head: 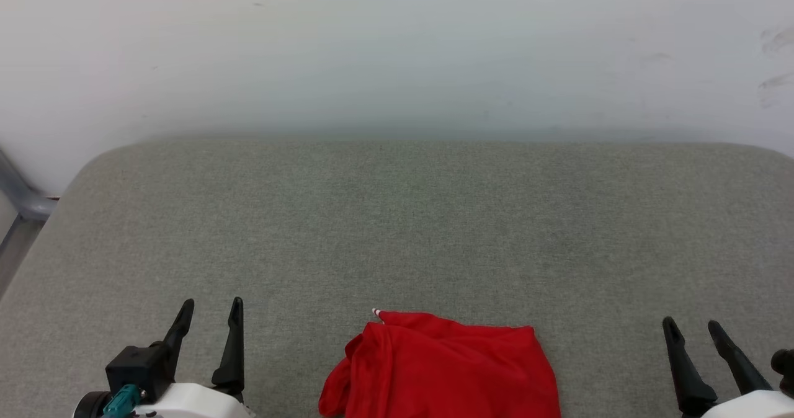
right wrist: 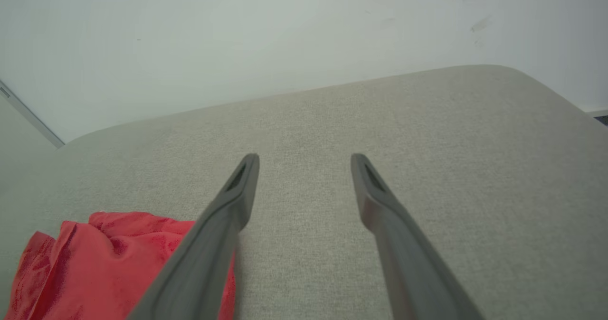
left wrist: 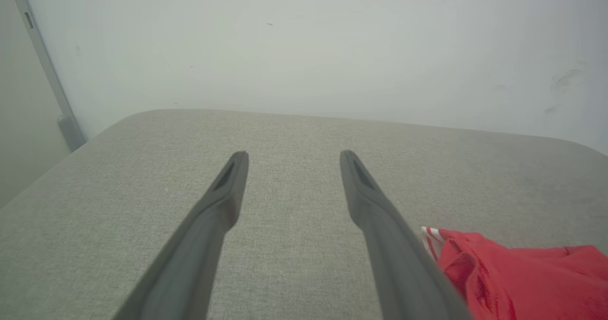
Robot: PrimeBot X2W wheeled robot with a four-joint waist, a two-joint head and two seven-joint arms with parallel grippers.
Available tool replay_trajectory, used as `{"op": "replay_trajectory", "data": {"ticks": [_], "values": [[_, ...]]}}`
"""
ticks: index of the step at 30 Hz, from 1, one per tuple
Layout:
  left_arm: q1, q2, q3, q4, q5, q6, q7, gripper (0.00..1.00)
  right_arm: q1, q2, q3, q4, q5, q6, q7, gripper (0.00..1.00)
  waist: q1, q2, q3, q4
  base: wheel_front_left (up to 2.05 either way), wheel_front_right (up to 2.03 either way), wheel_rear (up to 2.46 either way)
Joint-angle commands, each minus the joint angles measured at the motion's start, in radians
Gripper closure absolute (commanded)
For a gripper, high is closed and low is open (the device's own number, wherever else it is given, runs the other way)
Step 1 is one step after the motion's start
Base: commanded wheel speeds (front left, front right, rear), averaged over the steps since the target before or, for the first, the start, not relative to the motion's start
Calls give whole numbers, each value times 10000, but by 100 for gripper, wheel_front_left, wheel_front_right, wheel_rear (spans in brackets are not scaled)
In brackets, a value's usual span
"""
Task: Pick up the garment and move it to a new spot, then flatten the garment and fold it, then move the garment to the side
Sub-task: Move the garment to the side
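The garment [head: 440, 368] is seen lying bunched on the grey cloth-covered table [head: 397, 219], at the near edge and about midway between the two arms. It is touched by neither of them. The left claw [head: 212, 303] is held released at the lower left, its two dark fingers spread and pointed away over bare cloth. The right claw [head: 691, 322] is held released in the same way at the lower right. Nothing is gripped by either. This even, open stance on both sides of the heap is judged to be a ready pose: room is left for either arm to be brought inward and down onto the cloth, and the pick-up is taken as not yet begun. The garment is shown as a soft red mound, folded over on itself with rounded creases along its left side. A small tip of red-and-white striped trim [left wrist: 430, 239] is seen poking out at its far left corner. No sleeves, letters or number can be made out in this crumpled state. The far half of the table is left bare up to the pale wall [head: 397, 46], so a new spot is thought to be easily found there.
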State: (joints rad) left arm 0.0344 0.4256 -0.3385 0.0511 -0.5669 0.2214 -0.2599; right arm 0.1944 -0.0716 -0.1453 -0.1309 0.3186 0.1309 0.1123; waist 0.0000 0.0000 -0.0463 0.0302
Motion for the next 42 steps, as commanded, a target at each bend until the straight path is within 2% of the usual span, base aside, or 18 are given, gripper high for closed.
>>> {"op": "replay_trajectory", "data": {"ticks": [1, 6, 9, 12, 19, 31, 32, 33, 34, 42], "values": [[-128, -70, 12, -3, 54, -40, -57, 0, 64, -185, -138, 153, 192, -7, 223, 0, 0, 0, 113, 124, 0, 0, 0], [-438, -143, -23, 12, 125, -238, -64, 0, 108, -759, -128, 1003, 1456, -5, 2126, 0, 0, 0, 411, 468, 0, 0, 0], [-645, -198, 18, -28, 179, -338, -67, 0, 79, -1051, 469, 1287, 2236, -5, 3378, 0, 0, 0, 734, 641, 0, 0, 0], [-839, -297, 55, -27, 262, -461, -70, 0, -188, -1173, 1039, 1413, 2747, -5, 3902, 0, 0, 0, 999, 818, 0, 0, 0], [-1160, -569, 144, 67, 451, -715, -72, 0, -897, -1170, 2315, 2137, 3466, -5, 4233, 0, 0, 0, 1410, 1047, 0, 0, 0], [-1385, -899, 514, 244, 706, -1148, -70, 0, -1873, -1359, 3588, 3719, 4136, -13, 4342, 0, 0, 0, 1858, 1162, 0, 0, 0], [-1391, -947, 542, 276, 717, -1188, -69, 0, -1929, -1372, 3670, 3817, 4212, -13, 4342, 17, 0, 0, 1871, 1167, 0, 0, 0], [-1407, -989, 574, 295, 722, -1243, -63, 0, -2000, -1403, 3769, 3897, 4259, -13, 4330, 55, 0, 0, 1884, 1172, 0, 0, 0], [-1426, -1023, 603, 321, 752, -1272, -63, 0, -2034, -1441, 3840, 3959, 4299, -13, 4278, 100, 0, 0, 1889, 1178, 0, 0, 0], [-1123, -1210, 793, 600, 970, -1447, -63, 0, -2368, -1932, 4141, 3910, 4521, -12, 3854, 100, 0, 0, 1443, 1040, 0, 0, 0]]}}
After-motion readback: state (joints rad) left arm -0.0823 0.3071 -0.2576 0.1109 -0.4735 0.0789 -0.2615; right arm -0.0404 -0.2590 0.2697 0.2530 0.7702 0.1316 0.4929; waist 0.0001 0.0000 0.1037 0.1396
